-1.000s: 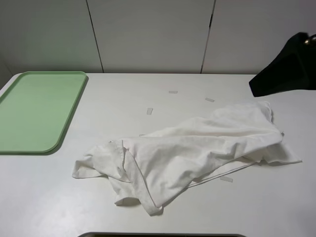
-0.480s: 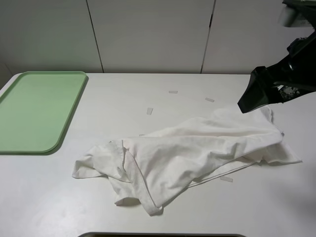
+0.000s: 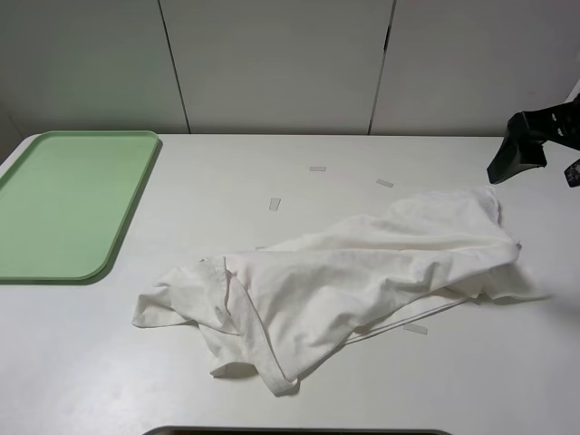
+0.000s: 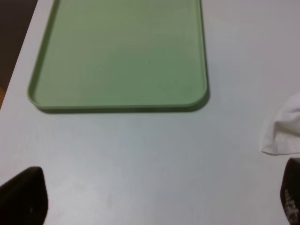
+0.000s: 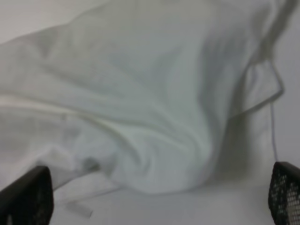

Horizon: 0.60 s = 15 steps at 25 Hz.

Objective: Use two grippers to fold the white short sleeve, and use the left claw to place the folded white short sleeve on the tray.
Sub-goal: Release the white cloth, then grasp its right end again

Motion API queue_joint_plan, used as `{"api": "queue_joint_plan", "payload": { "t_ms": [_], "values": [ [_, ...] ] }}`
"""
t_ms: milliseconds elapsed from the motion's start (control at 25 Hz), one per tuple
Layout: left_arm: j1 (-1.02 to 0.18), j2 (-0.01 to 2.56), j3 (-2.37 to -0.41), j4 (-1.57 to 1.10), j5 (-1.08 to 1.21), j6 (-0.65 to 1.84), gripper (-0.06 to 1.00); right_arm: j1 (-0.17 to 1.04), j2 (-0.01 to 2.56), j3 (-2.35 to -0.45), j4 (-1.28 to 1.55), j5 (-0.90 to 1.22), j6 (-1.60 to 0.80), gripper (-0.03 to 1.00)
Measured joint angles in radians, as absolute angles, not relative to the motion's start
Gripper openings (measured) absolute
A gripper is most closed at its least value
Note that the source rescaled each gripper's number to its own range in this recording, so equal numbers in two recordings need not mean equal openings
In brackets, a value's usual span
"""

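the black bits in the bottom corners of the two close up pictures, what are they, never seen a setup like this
This is a robot with two arms, each ending in a two-fingered claw. One picture comes from a camera mounted high above the table; the other two come from small cameras on the arms' wrists, looking past the claws. The black bits are fingertips: the left gripper and the right gripper, both open and holding nothing. On the table lie a crumpled white T-shirt, an empty pale green tray and a few small tape strips. In the high view only the right gripper shows, at the right edge.
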<state>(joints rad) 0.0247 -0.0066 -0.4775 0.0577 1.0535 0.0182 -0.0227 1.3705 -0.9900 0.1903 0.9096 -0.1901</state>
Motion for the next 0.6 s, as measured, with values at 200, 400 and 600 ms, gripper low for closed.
{"api": "queue_joint_plan", "payload": {
  "t_ms": [200, 400, 600],
  "values": [
    [0.025, -0.007, -0.478, 0.058, 1.053, 0.018, 1.0, -0.102, 1.458, -0.99, 0.168, 0.829, -0.19, 1.0],
    [0.025, -0.007, -0.478, 0.058, 1.054, 0.018, 1.0, -0.152, 1.583, -0.99, 0.147, 0.729, -0.22, 1.0],
    [0.025, -0.007, -0.478, 0.058, 1.054, 0.018, 1.0, -0.168, 1.692, -1.019, 0.146, 0.711, -0.26, 1.0]
  ]
}}
